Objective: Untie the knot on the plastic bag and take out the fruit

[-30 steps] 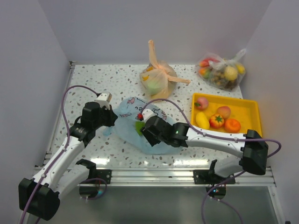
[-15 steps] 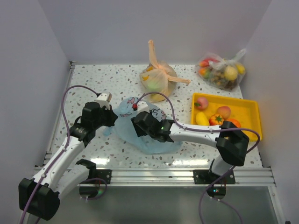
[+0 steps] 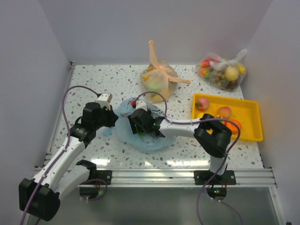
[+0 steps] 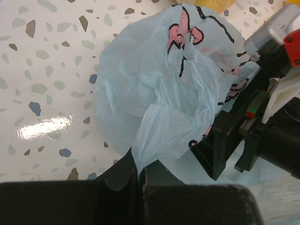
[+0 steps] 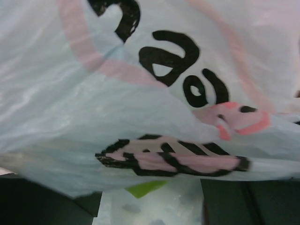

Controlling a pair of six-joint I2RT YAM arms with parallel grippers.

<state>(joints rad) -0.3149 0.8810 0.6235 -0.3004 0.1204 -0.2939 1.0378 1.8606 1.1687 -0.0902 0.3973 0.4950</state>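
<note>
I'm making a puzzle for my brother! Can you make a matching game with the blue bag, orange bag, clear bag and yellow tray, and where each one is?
1. light blue plastic bag
2. orange bag
3. clear bag
4. yellow tray

A. back right corner
B. back middle
C. right side, loose fruit inside
D. pinched by the left gripper

Pairs: 1-D, 2-B, 3-A, 4-C

Plain pale walls (image 3: 154, 23) enclose a speckled terrazzo tabletop (image 3: 93, 79).
</note>
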